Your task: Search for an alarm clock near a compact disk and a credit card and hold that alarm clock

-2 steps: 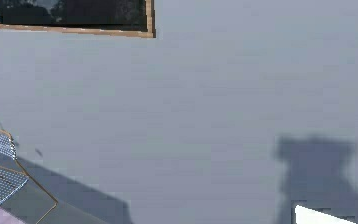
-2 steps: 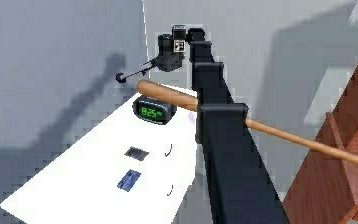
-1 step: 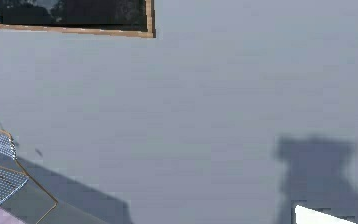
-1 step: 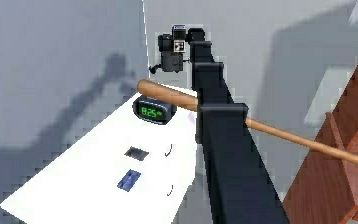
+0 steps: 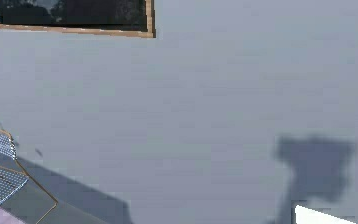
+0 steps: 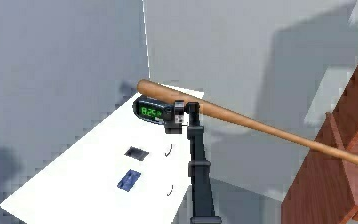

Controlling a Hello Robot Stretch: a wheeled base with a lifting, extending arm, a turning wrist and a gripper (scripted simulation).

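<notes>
A dark alarm clock (image 6: 150,111) with green digits is at the far end of a white table (image 6: 87,180), close to the wall corner. The arm's dark bar rises from the bottom edge, and the gripper (image 6: 171,115) sits right against the clock's right side. I cannot tell whether it holds anything, because the clock is level with the tabletop's far edge. Nearer on the table lie a small blue card (image 6: 128,180) and a small dark square item (image 6: 137,152).
A wooden baseball bat (image 6: 257,125) slants from above the clock down to the right, crossing just behind the arm. Red-brown furniture (image 6: 337,170) stands at the right. In the forward view a grey wall carries a framed dark picture (image 5: 77,15), and a grey mesh object (image 5: 7,180) sits low left.
</notes>
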